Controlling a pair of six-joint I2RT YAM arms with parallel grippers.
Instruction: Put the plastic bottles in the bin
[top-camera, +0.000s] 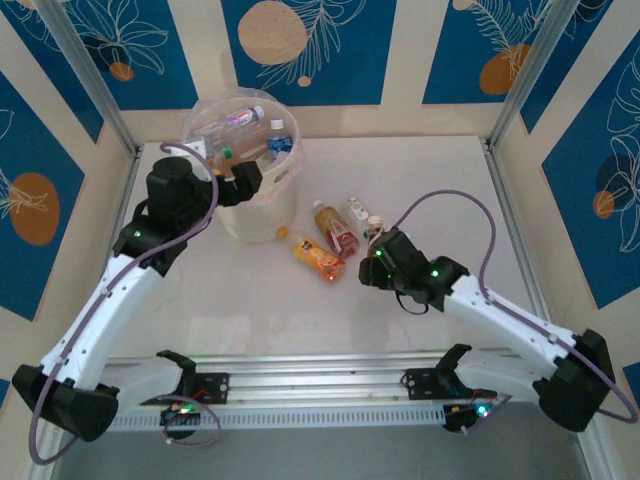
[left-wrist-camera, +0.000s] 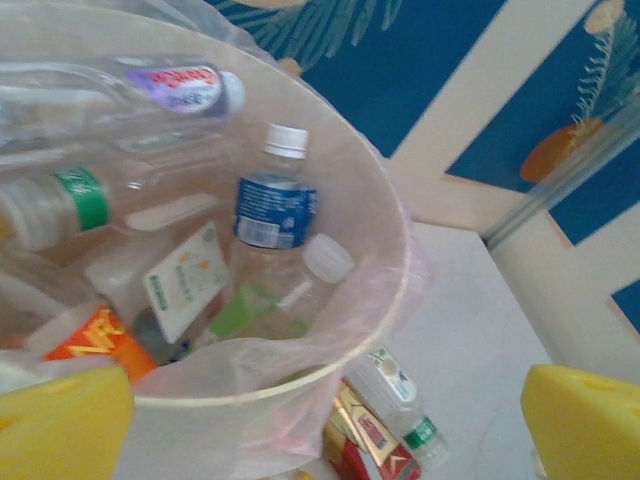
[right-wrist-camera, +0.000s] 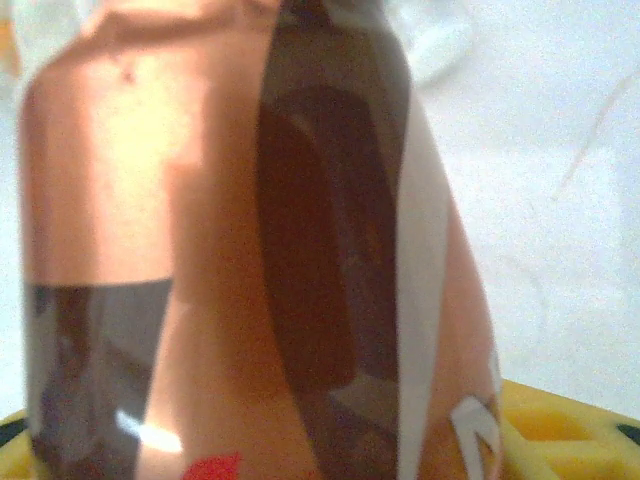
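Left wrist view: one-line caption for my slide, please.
Open left hand over the bag-lined bin of plastic bottles, a blue-labelled one cap up; more bottles lie on the table beyond.

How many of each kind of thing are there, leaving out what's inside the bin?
Bin: 1
Robot arms: 2
Loose bottles: 4
Total: 7
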